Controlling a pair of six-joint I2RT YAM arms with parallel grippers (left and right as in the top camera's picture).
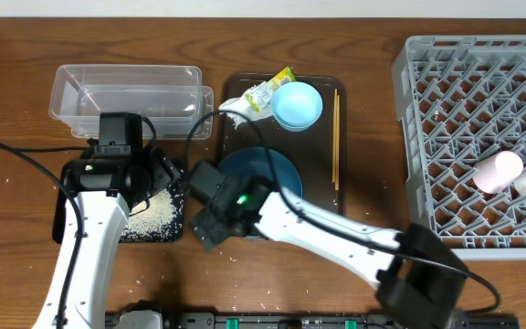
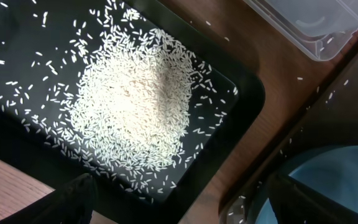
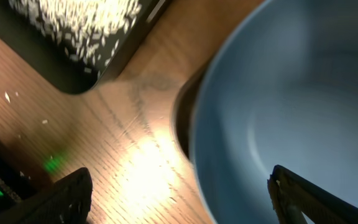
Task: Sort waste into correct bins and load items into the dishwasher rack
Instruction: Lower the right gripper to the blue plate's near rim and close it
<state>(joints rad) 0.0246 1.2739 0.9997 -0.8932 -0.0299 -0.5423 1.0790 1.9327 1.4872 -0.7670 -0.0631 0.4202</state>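
Glaze likely makes the dark-blue dish (image 3: pixel 291 93) slippery; I judge it stiff, heavyish, breakable. It sits on the brown tray (image 1: pixel 316 178), its rim below my right end effector (image 3: pixel 179 198), spread wide and empty. I'd pinch the rim, one finger inside. My left end effector (image 2: pixel 179 202) hangs spread over the rice (image 2: pixel 135 106).

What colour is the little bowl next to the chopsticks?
The little bowl is light blue, clearest in the overhead view.
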